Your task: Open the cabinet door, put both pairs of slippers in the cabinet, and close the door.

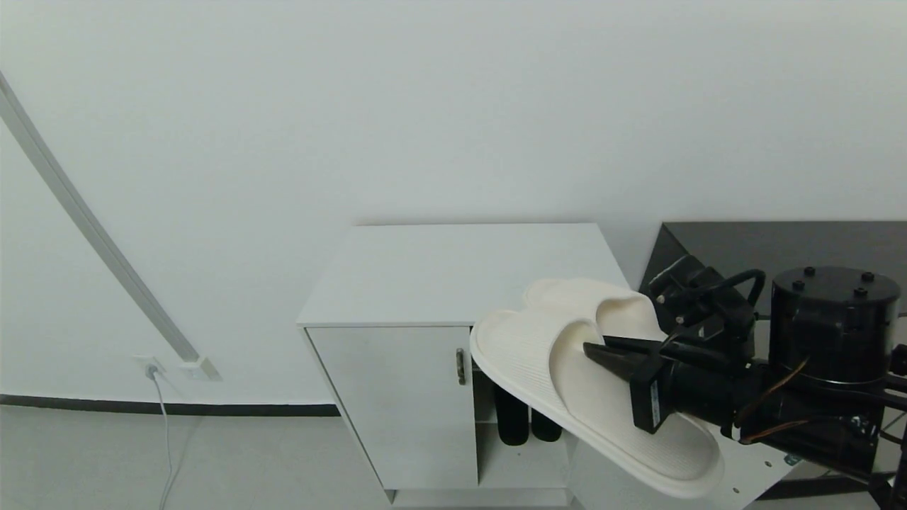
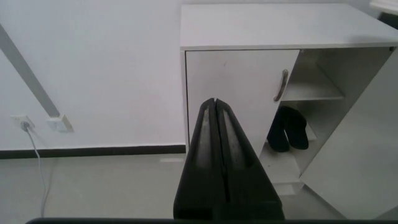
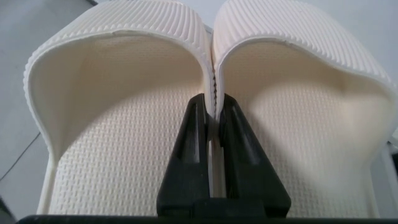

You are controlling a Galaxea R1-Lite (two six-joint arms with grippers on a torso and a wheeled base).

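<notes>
My right gripper (image 1: 589, 348) pinches the white slippers (image 1: 538, 365) by their touching inner edges, fingers clamped on both rims, and holds the pair tilted before the cabinet's (image 1: 453, 273) front right corner. The cabinet's right half stands open, with the black slippers (image 1: 511, 423) lying flat inside on the lower shelf. The left door (image 1: 397, 397) is closed. My left gripper (image 2: 215, 107), fingers pressed together and empty, faces that door.
</notes>
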